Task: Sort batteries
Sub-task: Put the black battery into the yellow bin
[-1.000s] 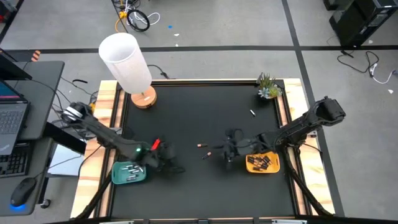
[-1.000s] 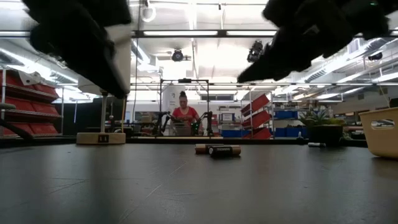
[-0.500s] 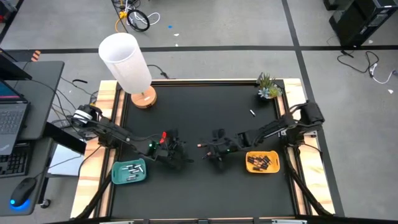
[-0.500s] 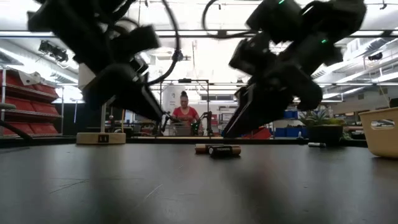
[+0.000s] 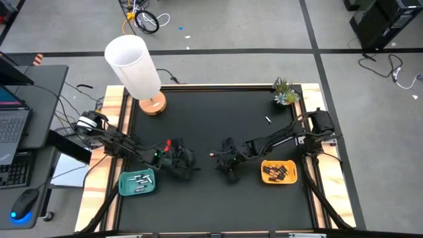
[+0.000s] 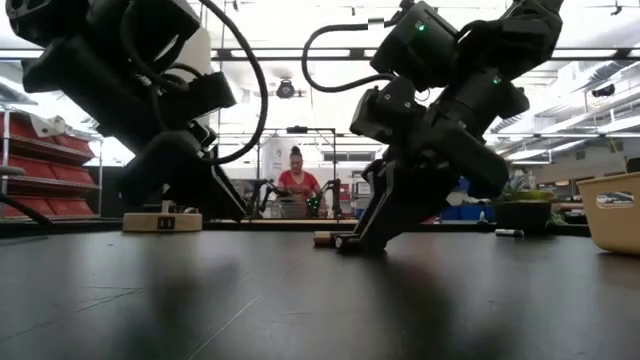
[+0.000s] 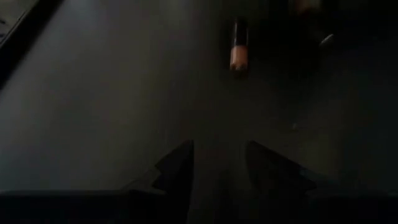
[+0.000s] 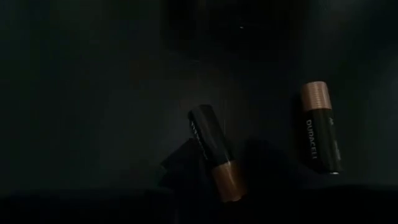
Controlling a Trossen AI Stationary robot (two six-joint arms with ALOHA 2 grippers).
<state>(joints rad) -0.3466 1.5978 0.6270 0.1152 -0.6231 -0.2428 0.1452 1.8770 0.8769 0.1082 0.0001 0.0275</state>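
Two dark batteries (image 8: 214,151) with copper ends lie mid-tabletop (image 5: 218,112), just beside each other. Right pincer (image 5: 228,165) straddles one, fingers spread, not yet pinching. Left pincer (image 7: 217,163) hovers spread nearby, empty. Small, rigid, smooth cylinders likely roll: pinch across the middle.

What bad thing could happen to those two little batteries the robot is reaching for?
The two dark batteries lie close together on the black table. The right gripper is down over one, so its jaws might bump the other and roll it away. The left gripper waits nearby with jaws open; the two arms could knock each other. Round batteries can also slip out on the way to the orange tray.
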